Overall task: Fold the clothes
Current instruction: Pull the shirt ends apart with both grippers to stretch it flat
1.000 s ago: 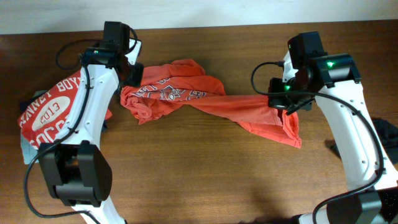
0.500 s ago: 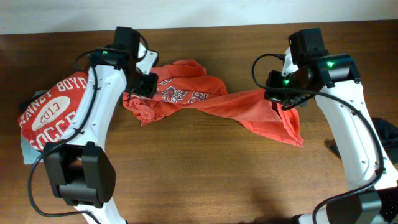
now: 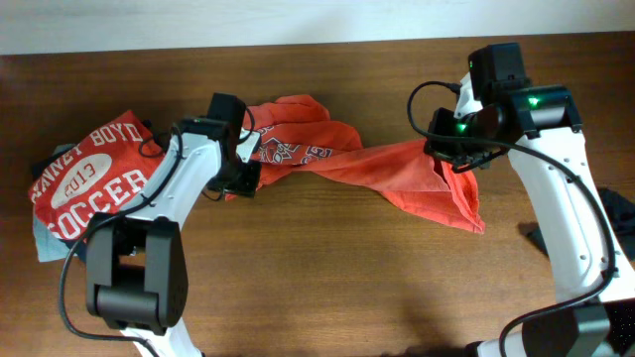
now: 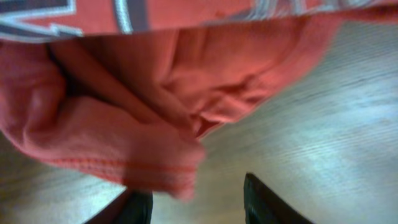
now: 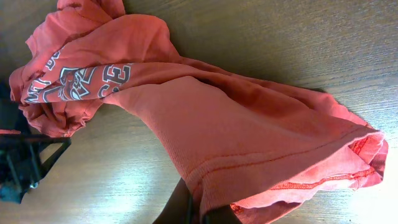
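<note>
We look down on a brown wooden desk (image 3: 327,288), its fine grain running left to right across nearly the whole overhead view. Beyond its far edge lies a white strip (image 3: 298,20), wall or floor we cannot tell. Soft light gives the wood a mild sheen.

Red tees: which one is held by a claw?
The crumpled tee in the middle, pinched at its edge by the right claw; the SOCCER tee lies flat at far left.
</note>
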Motion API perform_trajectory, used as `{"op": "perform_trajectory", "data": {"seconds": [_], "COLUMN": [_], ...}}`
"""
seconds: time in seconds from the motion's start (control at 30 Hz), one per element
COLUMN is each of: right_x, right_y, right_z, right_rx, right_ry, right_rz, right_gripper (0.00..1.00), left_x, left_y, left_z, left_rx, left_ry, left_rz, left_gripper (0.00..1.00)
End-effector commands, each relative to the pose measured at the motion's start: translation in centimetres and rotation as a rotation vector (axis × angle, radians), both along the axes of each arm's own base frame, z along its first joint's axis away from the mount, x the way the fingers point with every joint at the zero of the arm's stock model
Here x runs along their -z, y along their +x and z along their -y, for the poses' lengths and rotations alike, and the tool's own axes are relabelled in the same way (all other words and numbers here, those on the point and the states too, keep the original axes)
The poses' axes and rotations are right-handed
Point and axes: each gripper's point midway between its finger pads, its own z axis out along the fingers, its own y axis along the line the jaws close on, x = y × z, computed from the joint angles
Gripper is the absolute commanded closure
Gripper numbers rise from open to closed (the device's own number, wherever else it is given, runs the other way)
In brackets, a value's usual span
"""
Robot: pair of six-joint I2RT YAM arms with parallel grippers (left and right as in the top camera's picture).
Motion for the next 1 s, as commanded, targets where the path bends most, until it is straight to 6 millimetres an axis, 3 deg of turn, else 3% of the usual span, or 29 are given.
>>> {"op": "perform_trajectory", "data": {"seconds": [0.0, 0.17, 0.37, 0.43, 0.53, 0.63, 0.9, 0.97], "right_x": [-0.8, -0.8, -0.8, -0.8, -0.8, -0.7, 0.2, 0.3], "right_y": [0.4, 0.4, 0.3, 0.3, 0.3, 0.4, -0.6, -0.9], "right_z": [0.0, 0.0, 0.0, 0.0, 0.1, 0.6, 5.1, 6.0], "right_rx": [0.007, 0.006, 0.006, 0.006, 0.0, -0.01, 0.075, 0.088], "right_ry": [0.012, 0.012, 0.011, 0.011, 0.005, -0.031, -0.281, -0.328], "right_rz": [0.023, 0.023, 0.023, 0.023, 0.025, 0.03, -0.016, -0.027], "right_gripper": [0.96, 0.96, 0.96, 0.96, 0.96, 0.97, 0.96, 0.96], "left_x": [-0.2, -0.6, -0.7, -0.9, -2.6, -8.1, -26.7, -28.9], "left_y": [0.9, 2.8, 3.1, 3.2, 3.2, 3.1, 2.1, 1.3], "left_z": [-1.7, -2.6, -2.7, -2.9, -2.9, -2.9, -4.8, -5.4], "left_rx": [-0.105, -0.12, -0.123, -0.125, -0.126, -0.129, -0.174, -0.19], "left_ry": [0.069, 0.118, 0.127, 0.14, 0.138, 0.128, 0.132, 0.138], "left_rz": [0.067, 0.154, 0.168, 0.173, 0.173, 0.21, 0.57, 0.626], "left_gripper": [0.54, 0.76, 0.99, 0.99, 0.99, 0.99, 0.99, 0.99]}}
